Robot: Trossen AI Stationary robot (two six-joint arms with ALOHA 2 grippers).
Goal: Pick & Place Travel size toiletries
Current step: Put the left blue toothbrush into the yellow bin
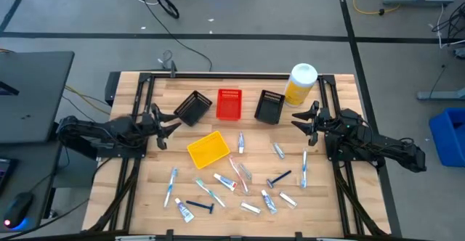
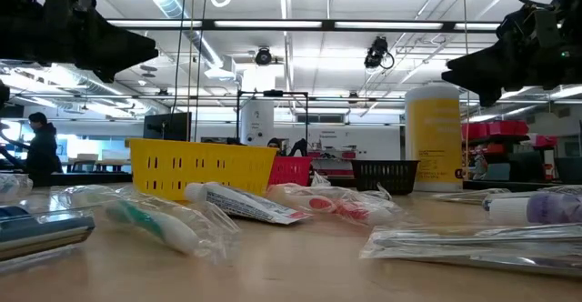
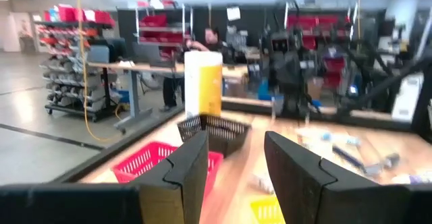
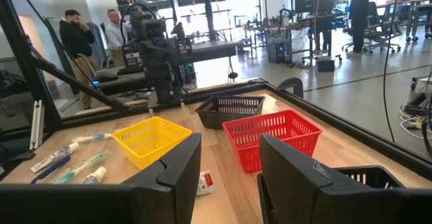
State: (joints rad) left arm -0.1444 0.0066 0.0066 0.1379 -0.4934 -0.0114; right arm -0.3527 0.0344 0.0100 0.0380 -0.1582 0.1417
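Workshop floor w/ shelving, benches and several people standing beyond the wooden table (image 1: 145, 161). Left gripper (image 1: 168, 127) hovers over the table's left side, fingers (image 3: 185, 173) parted, nothing between them. Right gripper (image 1: 304, 118) hovers over the right side, just below the big yellow bottle (image 1: 300, 84), jaws likewise apart and holding nothing. Four mesh baskets: two black ones (image 1: 194, 107) (image 1: 272, 105) and a red one (image 1: 229, 103) in a row at the far edge, w/ the red between the blacks; yellow basket (image 1: 208, 149) sits nearer centre, tilted diagonally. Travel size toiletries (image 1: 232, 183) lie scattered on the near half of the table, outside every basket: toothbrushes in clear wrap, small white tubes, dark blue razors (image 1: 278, 178). One tube (image 4: 206, 181) lies just beside the yellow basket. Low view shows wrapped items flat on the boards.
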